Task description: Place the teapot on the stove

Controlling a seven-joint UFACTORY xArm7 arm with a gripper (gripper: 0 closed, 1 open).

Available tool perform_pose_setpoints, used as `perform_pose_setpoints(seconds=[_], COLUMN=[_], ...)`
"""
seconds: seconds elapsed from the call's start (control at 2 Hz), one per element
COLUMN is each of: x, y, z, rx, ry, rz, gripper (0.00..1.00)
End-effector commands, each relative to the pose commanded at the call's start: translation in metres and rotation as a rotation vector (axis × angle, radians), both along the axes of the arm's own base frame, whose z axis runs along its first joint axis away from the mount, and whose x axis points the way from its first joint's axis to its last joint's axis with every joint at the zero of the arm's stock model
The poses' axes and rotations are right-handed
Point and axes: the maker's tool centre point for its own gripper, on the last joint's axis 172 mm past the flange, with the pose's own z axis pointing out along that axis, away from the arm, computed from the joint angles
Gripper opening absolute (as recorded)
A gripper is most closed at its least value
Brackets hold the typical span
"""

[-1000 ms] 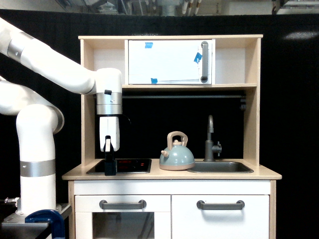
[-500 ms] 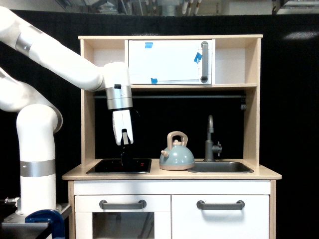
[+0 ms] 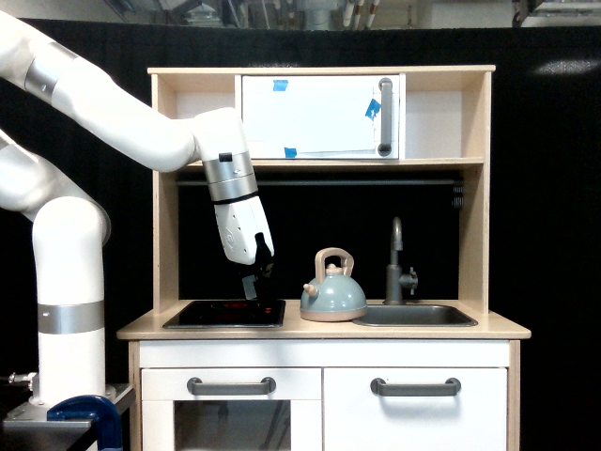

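The grey sink basin is sunk into the worktop at the exterior view's right, below a grey tap; what lies inside it cannot be seen from this angle. The teapot stands upright on the worktop between the stove and the sink, just beside the stove's right edge and not on it. The hand hangs tilted above the stove's right part, near the teapot but apart from it, holding nothing, and how far its dark fingers are spread I cannot tell.

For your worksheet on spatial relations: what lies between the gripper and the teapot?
Nothing: in the exterior view, only bare wooden countertop separates the gripper from the teapot.
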Motion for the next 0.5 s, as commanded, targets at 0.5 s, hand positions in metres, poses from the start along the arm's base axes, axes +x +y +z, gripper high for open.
perform_pose_setpoints(seconds=[0.5], x=[0.049], y=[0.079], z=[0.032], rx=[0.085], ry=[-0.136], rz=[0.038], gripper=[1.0])
